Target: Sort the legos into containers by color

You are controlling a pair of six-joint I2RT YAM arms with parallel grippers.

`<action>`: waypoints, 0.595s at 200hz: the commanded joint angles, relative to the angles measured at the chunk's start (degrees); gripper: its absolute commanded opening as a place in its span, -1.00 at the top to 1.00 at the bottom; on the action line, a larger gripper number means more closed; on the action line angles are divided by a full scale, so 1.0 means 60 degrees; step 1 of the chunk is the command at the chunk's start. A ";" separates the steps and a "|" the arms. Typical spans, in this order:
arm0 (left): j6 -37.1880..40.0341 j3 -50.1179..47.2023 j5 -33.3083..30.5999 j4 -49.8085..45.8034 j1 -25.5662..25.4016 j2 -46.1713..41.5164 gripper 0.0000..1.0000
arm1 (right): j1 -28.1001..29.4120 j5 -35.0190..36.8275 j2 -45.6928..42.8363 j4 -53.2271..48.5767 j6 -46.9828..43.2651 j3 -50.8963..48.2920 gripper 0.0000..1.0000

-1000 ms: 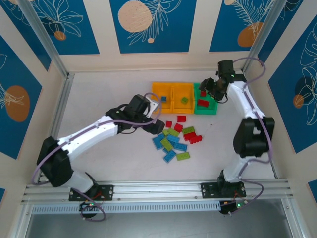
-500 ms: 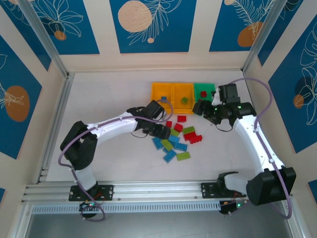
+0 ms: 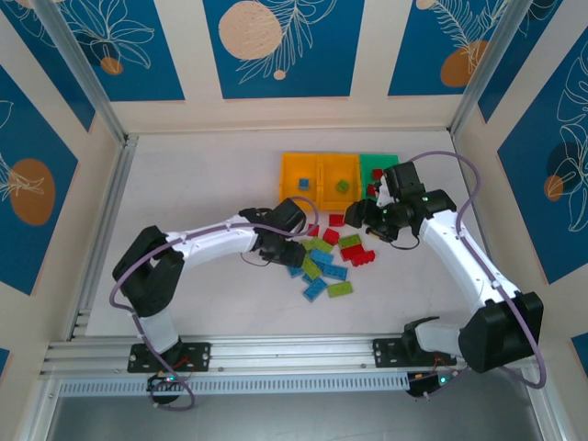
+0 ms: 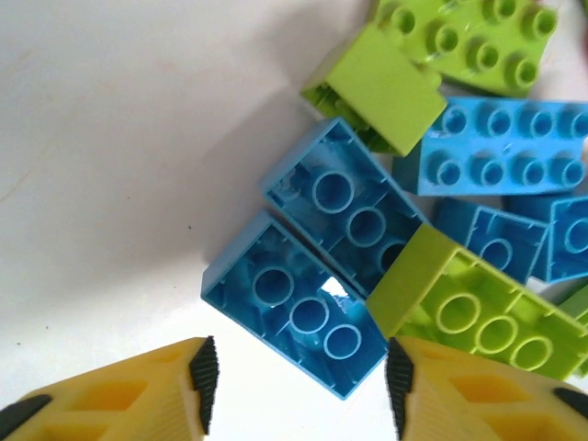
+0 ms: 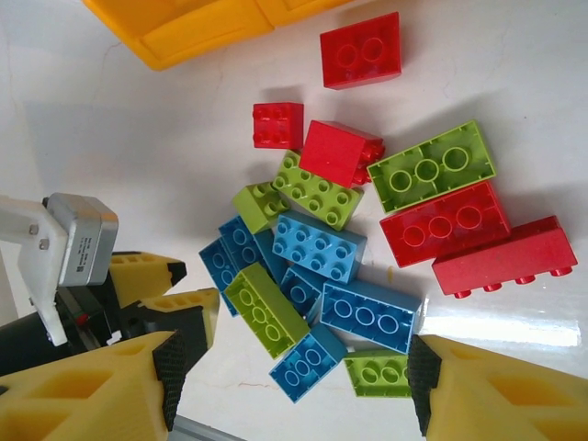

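Containers: we are keeping the three joined containers [image 3: 318, 165] near the far edge of the counter [image 3: 184, 184]. Two are orange-yellow and one is green.
Done so far: a blue brick [image 3: 303, 184] is sitting in the left orange-yellow bin. A lime green brick [image 3: 342, 186] is sitting in the middle one. Some red bricks [image 3: 378, 174] are lying in the green bin, but our right arm is hiding part of it.
Left to do: most of the legos [image 5: 320, 246] are lying in a loose pile near the middle of the counter, just in front of the bins. Blue, lime green and red ones are all mixed up and many are touching. We are judging the job as only just started.
Left gripper [image 4: 300, 378]: we have it about half open and closing, low at the left side of the pile. An upside-down blue brick [image 4: 294, 312] is lying between its fingers, and they are not squeezing it yet.
Right gripper [image 5: 294, 378]: we are holding it wide open and empty above the pile.
Step now: we are likely getting ready to pinch that blue brick.
Watch out: a lime green neighbour [image 4: 469, 312] is touching it, so a close might bump it.
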 commanded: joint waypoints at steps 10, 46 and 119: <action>-0.0665 -0.0115 -0.0023 -0.0053 0.0116 0.0101 0.08 | 0.0172 0.0157 0.0039 -0.0304 -0.0055 0.0343 -0.36; -0.0820 -0.0287 -0.0016 -0.0040 0.0202 0.0442 0.19 | 0.0246 0.0302 -0.0007 -0.0379 -0.0043 0.0325 -0.36; 0.0506 -0.0854 -0.0713 -0.0467 0.0963 0.0022 0.21 | 0.0336 0.0370 0.0036 -0.0353 -0.0076 0.0376 -0.36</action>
